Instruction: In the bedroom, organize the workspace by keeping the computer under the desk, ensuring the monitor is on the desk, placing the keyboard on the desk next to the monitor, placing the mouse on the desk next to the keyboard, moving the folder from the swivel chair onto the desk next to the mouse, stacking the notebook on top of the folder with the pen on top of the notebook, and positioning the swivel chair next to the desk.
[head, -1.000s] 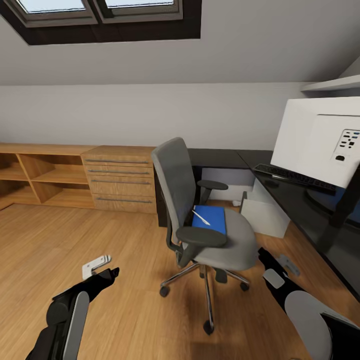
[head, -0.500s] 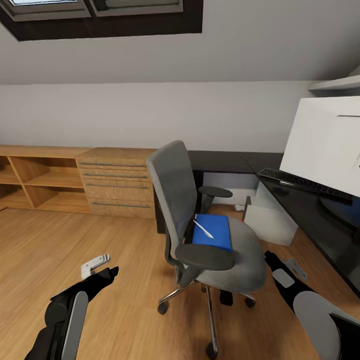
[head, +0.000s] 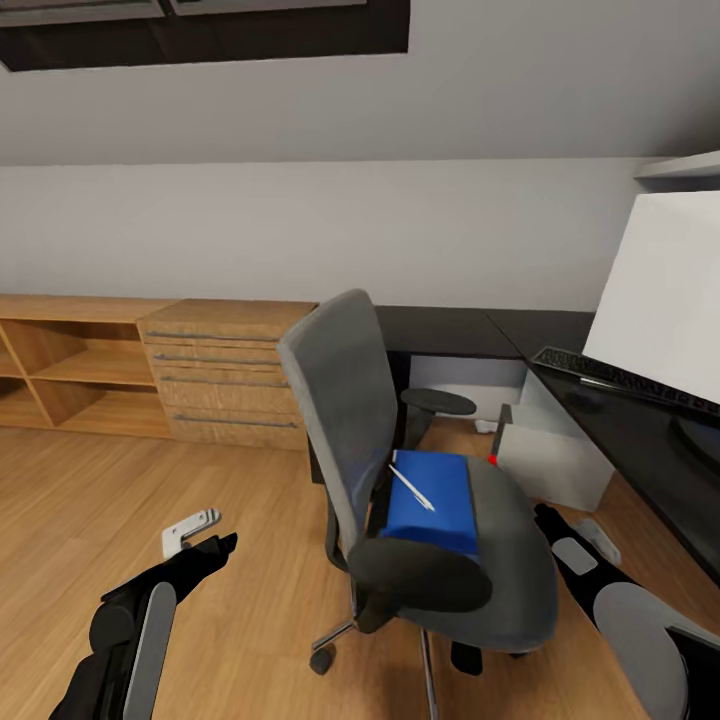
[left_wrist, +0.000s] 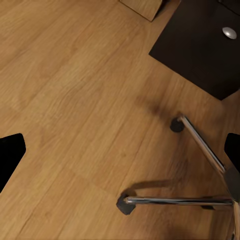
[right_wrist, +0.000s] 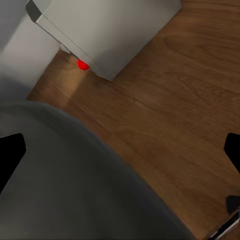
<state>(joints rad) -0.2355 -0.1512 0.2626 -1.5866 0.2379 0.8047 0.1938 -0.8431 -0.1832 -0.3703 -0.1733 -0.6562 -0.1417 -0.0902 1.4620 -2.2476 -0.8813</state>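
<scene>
The swivel chair (head: 340, 400) stands in the middle of the head view, its side towards me. On its seat lies the blue folder (head: 435, 495) with the white pen (head: 410, 487) across it; I cannot tell a notebook apart from it. The black desk (head: 450, 332) runs behind and along the right, with the keyboard (head: 620, 380) and the monitor (head: 665, 300), white back showing. The computer (head: 555, 460) sits on the floor beneath. The mouse is out of view. My left gripper (head: 205, 538) hangs open over the floor left of the chair, my right gripper (head: 575, 540) open beside the seat.
A wooden chest of drawers (head: 225, 375) and open shelves (head: 60, 370) line the wall at the left. The left wrist view has the chair's chrome base (left_wrist: 200, 145) and a black desk drawer (left_wrist: 205, 45). The right wrist view shows the seat (right_wrist: 60, 190) and the computer (right_wrist: 110, 25).
The whole head view has shifted: the chair and desk have grown nearer and larger, the skylight has slid up. Both arms hold the same place in the picture.
</scene>
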